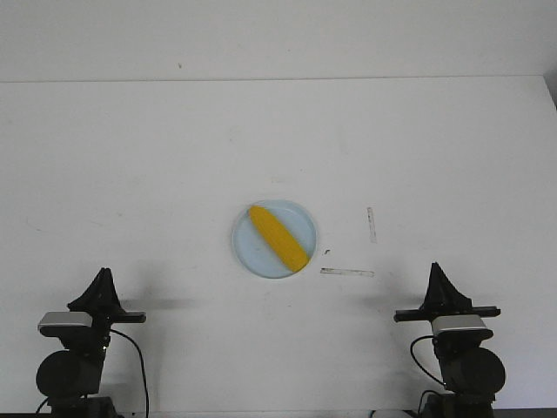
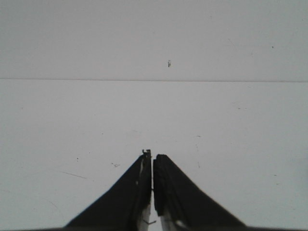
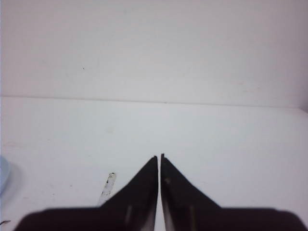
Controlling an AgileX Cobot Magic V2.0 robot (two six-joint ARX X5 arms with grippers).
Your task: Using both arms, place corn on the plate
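The yellow corn [image 1: 278, 236] lies diagonally on the pale blue plate [image 1: 253, 259] at the middle of the white table, its tip toward the far left rim. My left gripper [image 1: 104, 273] is shut and empty near the front left edge, far from the plate; it also shows in the left wrist view [image 2: 152, 156]. My right gripper [image 1: 434, 266] is shut and empty near the front right edge; it also shows in the right wrist view [image 3: 159, 156]. A sliver of the plate's rim [image 3: 3, 175] shows in the right wrist view.
Two strips of clear tape lie on the table right of the plate, one upright [image 1: 372, 224] and one flat along the front [image 1: 346, 273]. The upright strip also shows in the right wrist view [image 3: 109, 186]. The table's back edge meets a white wall.
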